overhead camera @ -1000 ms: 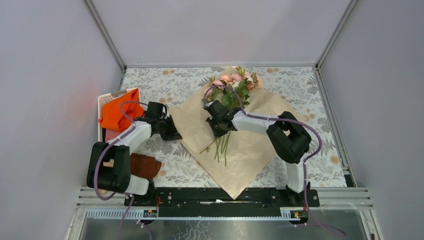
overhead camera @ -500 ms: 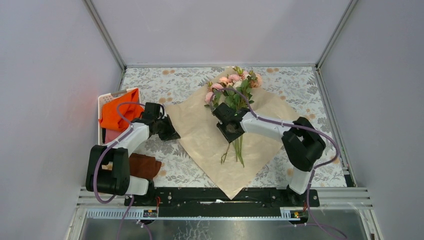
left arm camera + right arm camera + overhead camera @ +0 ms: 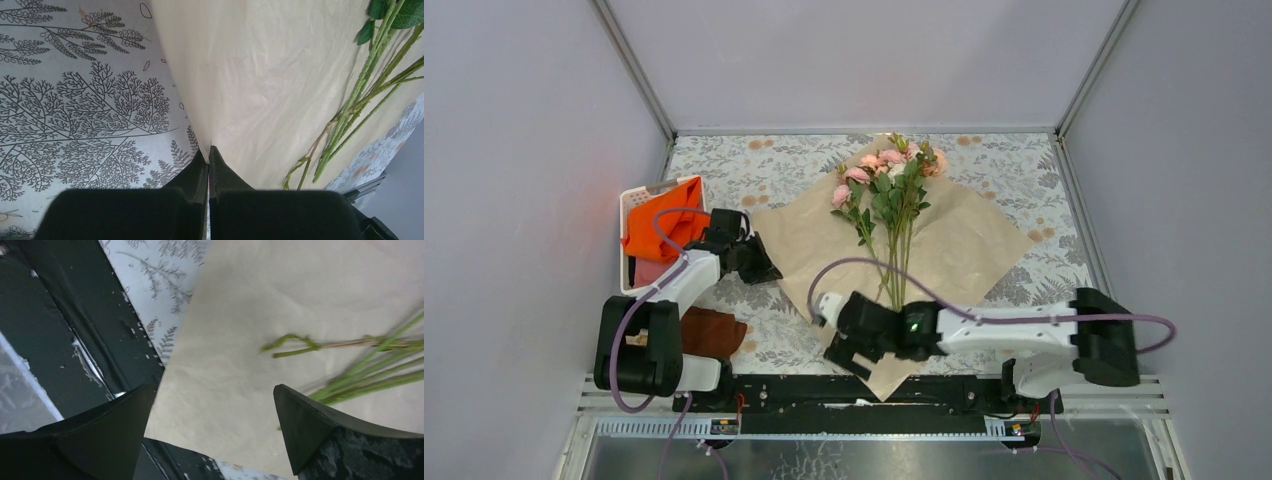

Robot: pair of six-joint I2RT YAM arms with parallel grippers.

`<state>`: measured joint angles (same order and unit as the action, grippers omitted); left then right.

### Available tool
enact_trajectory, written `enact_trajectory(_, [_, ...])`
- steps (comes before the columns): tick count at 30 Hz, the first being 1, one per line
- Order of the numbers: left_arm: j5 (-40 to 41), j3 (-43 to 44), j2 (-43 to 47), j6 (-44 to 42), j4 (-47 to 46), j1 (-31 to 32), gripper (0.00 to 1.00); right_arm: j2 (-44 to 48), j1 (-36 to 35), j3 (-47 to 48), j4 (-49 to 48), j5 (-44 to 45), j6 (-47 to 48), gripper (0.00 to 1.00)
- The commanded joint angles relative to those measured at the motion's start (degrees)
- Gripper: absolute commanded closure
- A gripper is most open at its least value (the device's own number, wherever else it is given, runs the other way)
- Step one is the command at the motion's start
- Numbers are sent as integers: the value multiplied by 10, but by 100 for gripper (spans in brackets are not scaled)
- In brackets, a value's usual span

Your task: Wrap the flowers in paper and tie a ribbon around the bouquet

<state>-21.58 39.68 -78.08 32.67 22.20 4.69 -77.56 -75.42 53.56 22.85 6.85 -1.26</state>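
along the left side of the table (image 3: 754,165), only the top view showed a white basket (image 3: 646,190) holding an orange cloth (image 3: 664,228), with a brown cloth (image 3: 714,333) nearer the arm bases. just right of them the left gripper (image 3: 761,265) sat at the left edge of the paper (image 3: 969,240). from above its claw was too small to read. its own wrist view showed the 2 black fingers (image 3: 192,172) pressed together with the sheet's edge running into the seam, so it appeared pinched on the paper. the flowers (image 3: 889,185) lay loose along the middle of the flat sheet, blooms at the far corner. only the top view showed the blooms; both wrist views cut off all but the stems (image 3: 350,105). over the near corner of the paper hung the right gripper (image 3: 844,355). its wrist view, somewhat blurred, showed the jaws spread wide with nothing in them and the stem ends just beyond.
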Motion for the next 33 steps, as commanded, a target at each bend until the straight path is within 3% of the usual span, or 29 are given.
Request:
enact_trajectory(1, [11, -7, 17, 3, -23, -9, 100, -89, -100, 33, 16, 150, -158, 0])
enact_trajectory(5, [17, -8, 16, 1, -23, -11, 100, -145, -131, 32, 89, 163, -240, 1])
enact_trajectory(9, [53, 7, 18, -14, -18, -17, 100, -133, -135, 8, 113, 141, -272, 5])
enact_trajectory(10, [65, 15, 20, -25, -16, -18, 79, -123, -136, 6, 117, 138, -274, 5])
enact_trajectory(11, [73, 26, 24, -40, -16, -18, 51, -113, -135, 6, 122, 145, -276, 5])
enact_trajectory(12, [78, 38, 28, -60, -17, -18, 32, -101, -133, 6, 127, 151, -276, 5])
enact_trajectory(13, [85, 53, 33, -83, -18, -18, 19, -87, -126, 7, 132, 155, -277, 5])
enact_trajectory(15, [90, 84, 45, -147, -27, -18, 6, -51, -77, 6, 139, 137, -279, 6])
enact_trajectory(17, [44, 116, 55, -247, -41, -3, 5, -8, -13, -4, 136, 100, -282, 6])
enact_trajectory(20, [-14, 162, 64, -471, 41, 104, 9, 66, 90, -25, 121, 73, -283, 5])
enact_trajectory(23, [-53, 177, 63, -624, 192, 259, 8, 126, 195, -42, 114, 55, -272, 1])
enact_trajectory(29, [56, 121, 60, -767, 234, 614, 5, 147, 363, -52, 108, -7, -224, 0])
enact_trajectory(33, [56, 110, -1, -792, 205, 688, 4, 140, 401, -65, 92, -23, -216, 0])
